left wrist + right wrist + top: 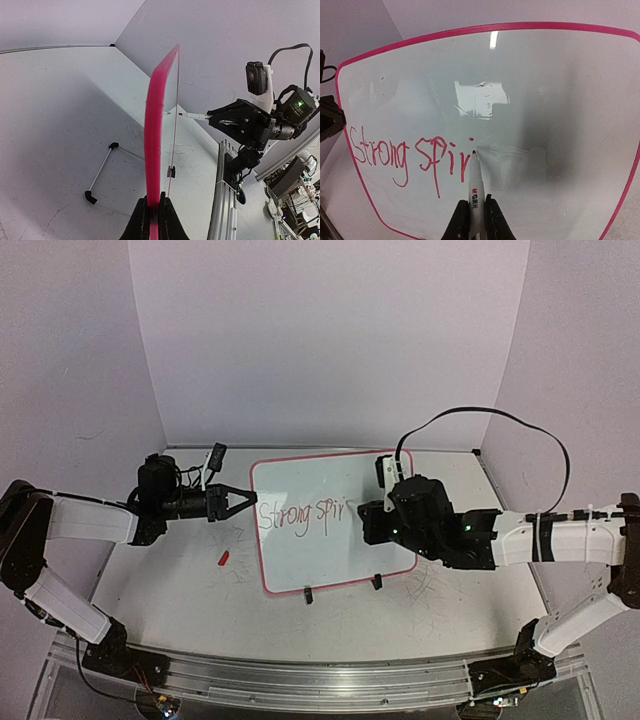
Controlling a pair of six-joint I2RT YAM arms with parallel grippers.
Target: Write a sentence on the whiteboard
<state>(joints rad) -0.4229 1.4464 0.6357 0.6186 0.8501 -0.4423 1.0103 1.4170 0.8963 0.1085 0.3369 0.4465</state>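
Over whiteboard [330, 550], right arm [560, 537] extends leftward (marker [474, 180] clamped).

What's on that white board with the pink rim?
Red lettering reading "Strong spiri", with the marker tip at the last letter. The whiteboard right of that is blank. From above, the right arm hides its right edge.

You get one readable line. The sentence [410, 155] is red handwriting on the whiteboard [545, 75]. It reads "Strong spir", then a short stroke with a dot above it, which looks like an "i", right at the tip of the marker [474, 175]. The top view shows you the same words, smaller. The marker barrel carries small red and black print, too small for you to read.
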